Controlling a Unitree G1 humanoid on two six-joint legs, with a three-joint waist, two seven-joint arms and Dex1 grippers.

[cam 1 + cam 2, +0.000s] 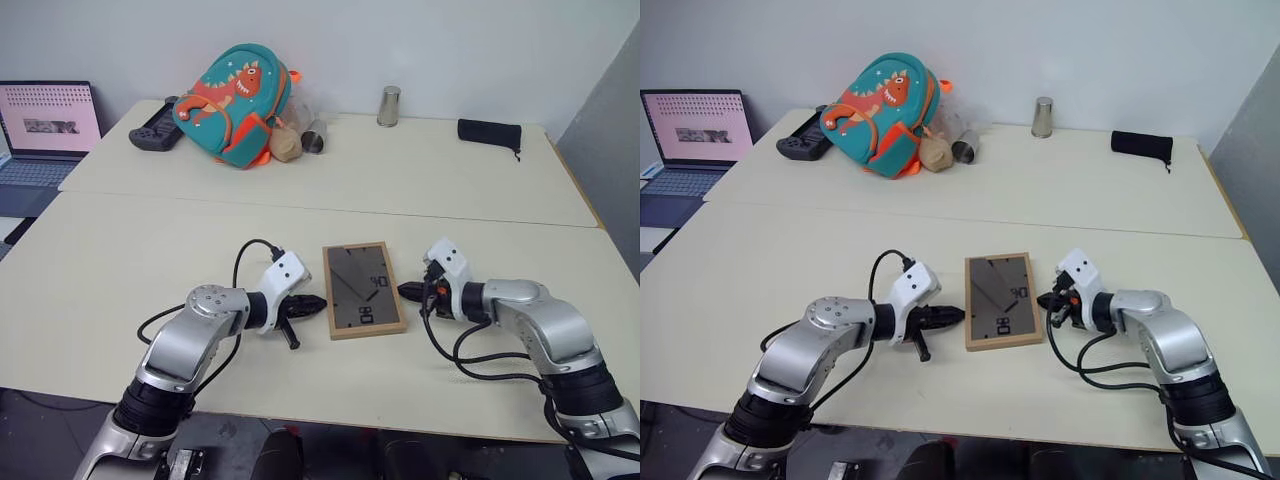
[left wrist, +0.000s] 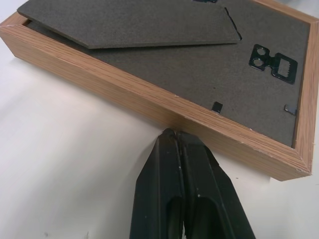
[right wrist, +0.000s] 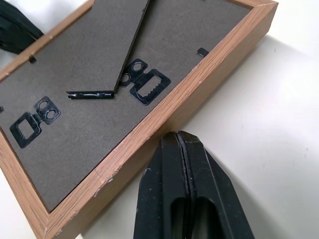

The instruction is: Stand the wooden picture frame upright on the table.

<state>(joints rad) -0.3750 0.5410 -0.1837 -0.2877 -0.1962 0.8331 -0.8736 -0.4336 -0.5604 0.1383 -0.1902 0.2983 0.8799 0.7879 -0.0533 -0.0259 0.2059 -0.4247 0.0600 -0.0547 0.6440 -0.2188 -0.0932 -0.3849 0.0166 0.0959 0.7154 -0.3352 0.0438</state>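
Nearest the robot, the left hand (image 1: 308, 304) and the right hand (image 1: 410, 291) sit closed and empty, fingertips at opposite long sides of the picture frame (image 1: 363, 289). The frame lies face down on the desk (image 1: 120, 260), prop on top. To stand it well, both hands should probably press evenly, tilt it up, and let the prop bear. Farther back lies a backpack (image 1: 235, 100).

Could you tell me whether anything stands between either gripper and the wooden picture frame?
Nothing visible does. The wooden picture frame lies face down on the table, with the shut left gripper at one long edge and the shut right gripper at the other. The backpack sits far behind.
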